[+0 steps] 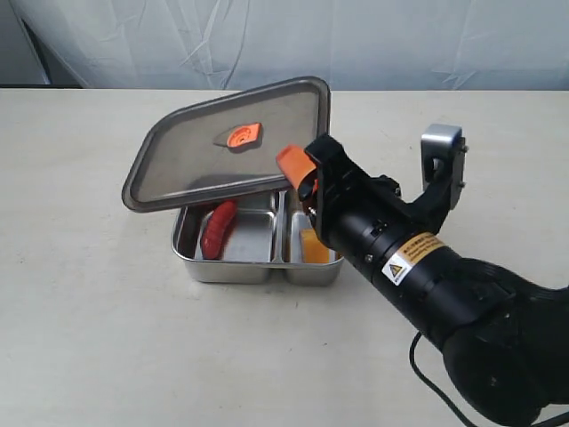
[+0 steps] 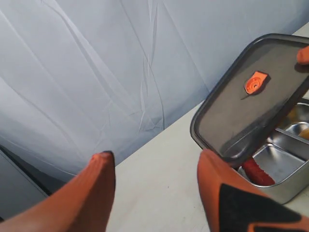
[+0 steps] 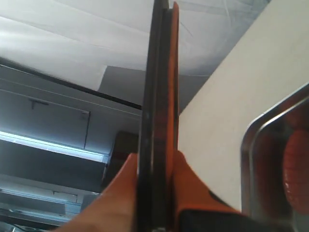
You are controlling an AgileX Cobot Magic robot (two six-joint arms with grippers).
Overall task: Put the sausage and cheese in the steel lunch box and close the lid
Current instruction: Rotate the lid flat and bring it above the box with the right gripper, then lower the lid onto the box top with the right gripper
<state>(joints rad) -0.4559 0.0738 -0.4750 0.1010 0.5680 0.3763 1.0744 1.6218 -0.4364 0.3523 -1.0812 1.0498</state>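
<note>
**Food is in, lid not yet down**

Both loading steps look done. The sausage lies in the larger compartment of the steel lunch box, and the cheese sits in the smaller compartment beside it, partly hidden behind your right arm. Nothing from the task is loose on the table.

What you have left is the closing. Your right gripper is clamped on one edge of the lid; the right wrist view shows the dark rim and its orange seal pinched tight between the two fingers. The lid hangs tilted over the box with the orange valve facing up. It covers the far part of the tray while the near part stays exposed. Whether its low edge touches the box rim, you cannot tell from these views.

Your left gripper stands with its jaws wide apart and nothing between them, off to the side of the box and looking toward it.

You will likely need to level the lid, line its corners up with the tray, then press it down.
</note>
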